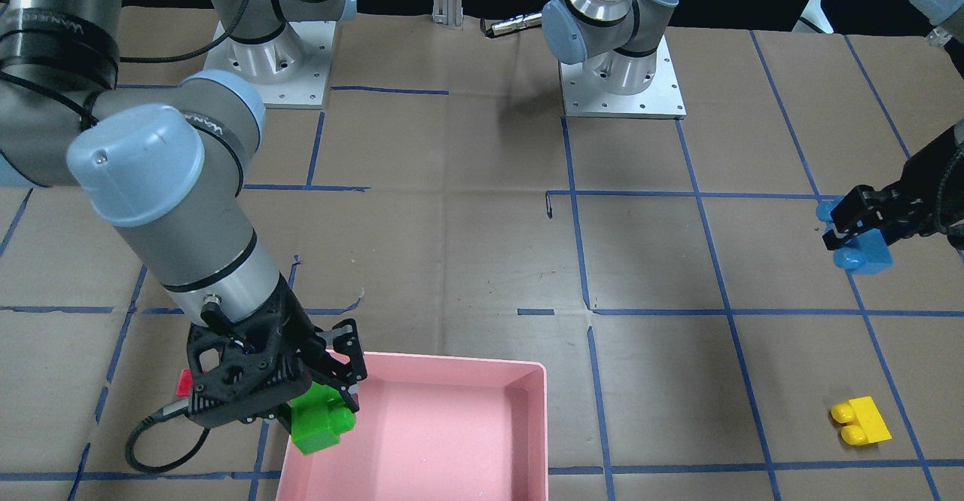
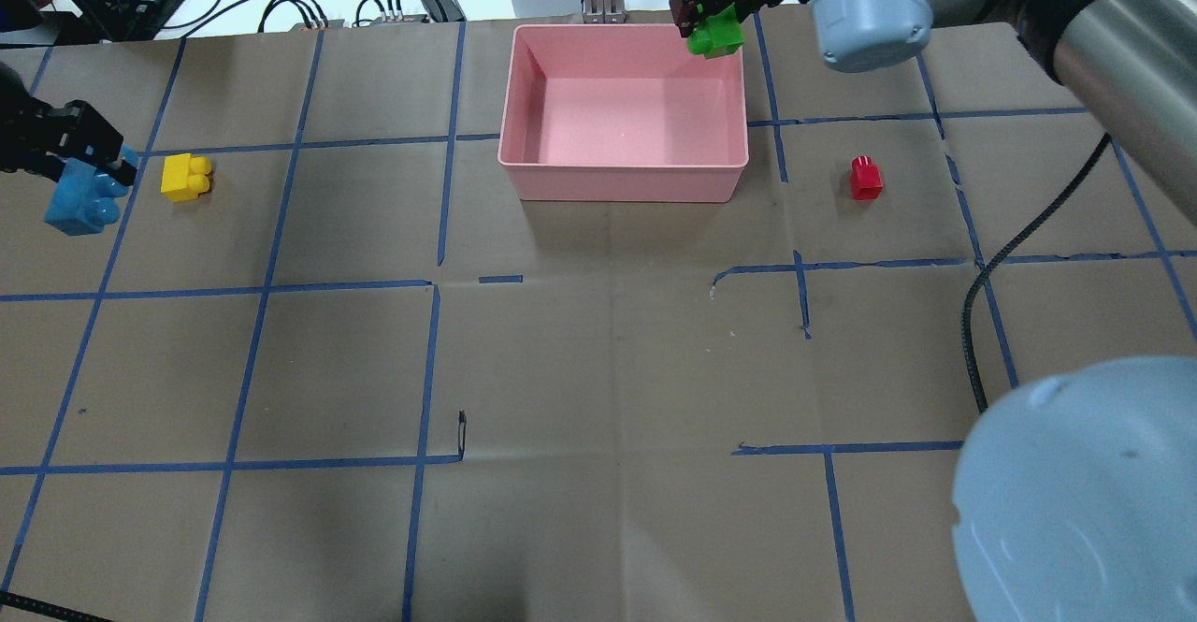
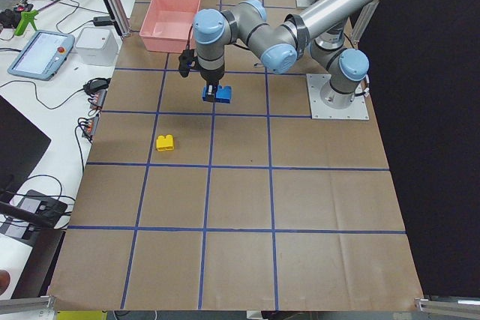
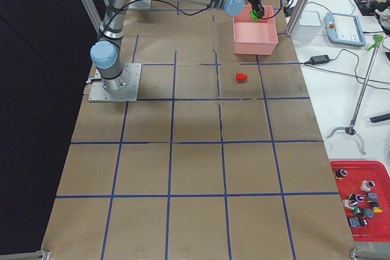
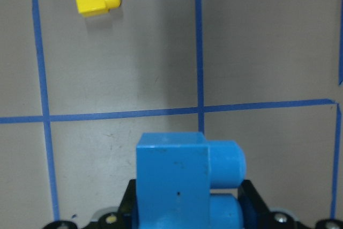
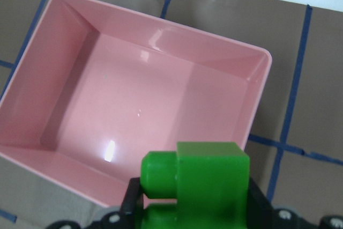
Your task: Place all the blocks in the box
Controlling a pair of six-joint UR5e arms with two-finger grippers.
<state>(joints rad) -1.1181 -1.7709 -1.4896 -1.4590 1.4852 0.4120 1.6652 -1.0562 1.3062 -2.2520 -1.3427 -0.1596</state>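
Note:
My right gripper is shut on the green block and holds it over the far right corner of the pink box; in the front-facing view the block hangs at the box's edge. My left gripper is shut on the blue block above the table at the left; it shows at the bottom middle of the left wrist view. The yellow block lies on the table beside it. The red block lies right of the box. The box holds no blocks.
Blue tape lines cross the brown table cover. Both arm bases stand at the robot's edge. A black cable hangs from the right arm. Electronics and a tablet sit beyond the box's far side.

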